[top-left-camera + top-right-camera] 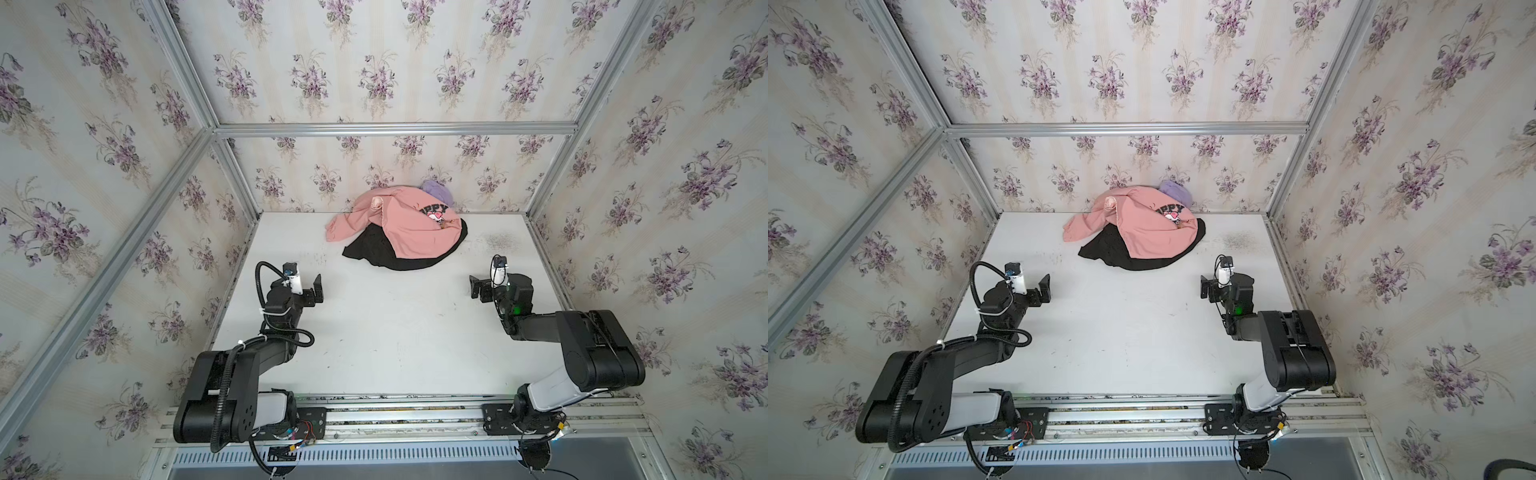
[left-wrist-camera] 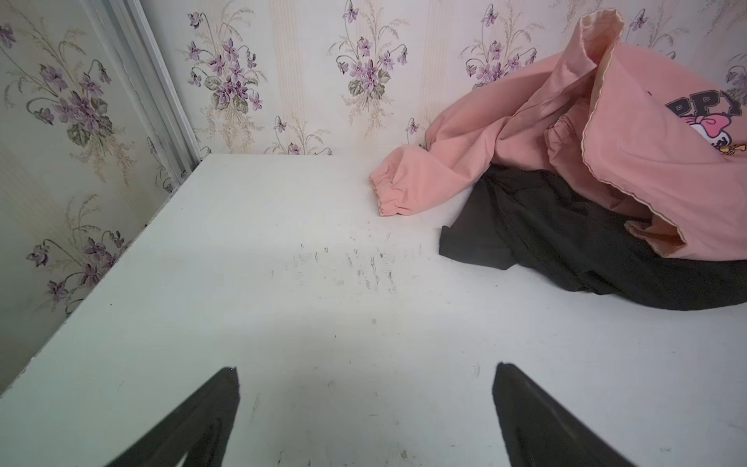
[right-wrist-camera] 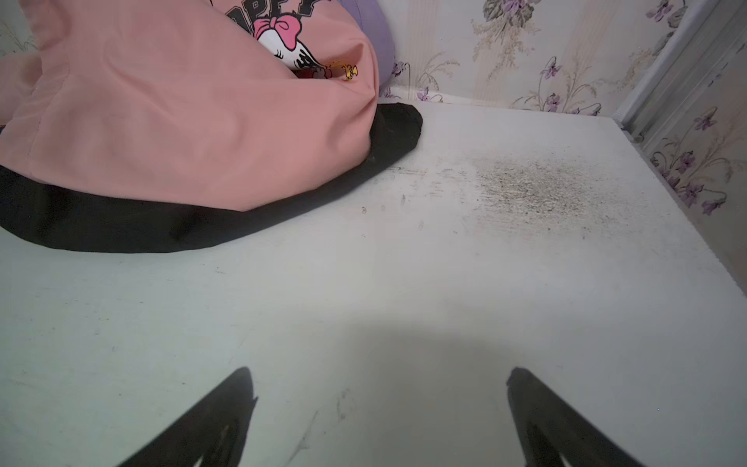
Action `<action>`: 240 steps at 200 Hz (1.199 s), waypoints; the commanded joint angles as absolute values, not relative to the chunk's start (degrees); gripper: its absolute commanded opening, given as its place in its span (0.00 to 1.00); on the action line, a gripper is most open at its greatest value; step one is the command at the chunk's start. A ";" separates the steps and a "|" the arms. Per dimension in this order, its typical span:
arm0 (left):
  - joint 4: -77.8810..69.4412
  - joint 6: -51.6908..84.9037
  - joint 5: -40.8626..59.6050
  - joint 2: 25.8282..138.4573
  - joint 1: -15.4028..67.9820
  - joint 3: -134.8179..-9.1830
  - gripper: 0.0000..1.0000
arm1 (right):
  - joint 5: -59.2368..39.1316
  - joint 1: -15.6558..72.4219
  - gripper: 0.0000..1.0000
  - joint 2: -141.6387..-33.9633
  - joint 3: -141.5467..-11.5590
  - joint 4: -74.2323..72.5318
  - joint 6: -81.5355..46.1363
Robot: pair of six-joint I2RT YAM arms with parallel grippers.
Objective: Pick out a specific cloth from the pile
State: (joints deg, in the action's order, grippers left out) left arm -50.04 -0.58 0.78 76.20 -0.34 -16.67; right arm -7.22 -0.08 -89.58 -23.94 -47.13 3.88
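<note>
Expect limp, light black cloth [image 2: 525, 242], pinned under pink sweatshirt [image 2: 646, 161]; pinch its bare corner (flat on worktop [image 2: 283, 303]). Spread, empty: left end effector [image 2: 366, 376], right end effector [image 3: 380, 378].

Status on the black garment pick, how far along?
Done: nothing yet; the black garment lies under the pink sweatshirt, lavender cloth behind them. In hand: nothing; left gripper and right gripper are open over bare table, short of the pile. Remaining: reach the exposed black edge, grip it, pull it clear.
</note>
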 commanded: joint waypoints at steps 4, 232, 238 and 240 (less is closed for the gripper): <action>-51.89 -1.08 1.14 76.29 -0.37 -17.31 1.00 | -8.31 -0.36 1.00 -89.56 -24.35 -48.25 3.82; -51.33 -1.06 1.12 76.38 -0.35 -17.67 1.00 | -9.67 -0.97 1.00 -89.04 -22.96 -50.54 3.60; -51.33 -1.05 1.13 76.35 -0.35 -17.67 1.00 | -9.67 -1.01 1.00 -89.03 -22.98 -50.54 3.63; -51.33 -1.01 1.07 76.37 -0.31 -17.67 1.00 | -9.67 -1.04 1.00 -89.03 -22.91 -50.54 3.61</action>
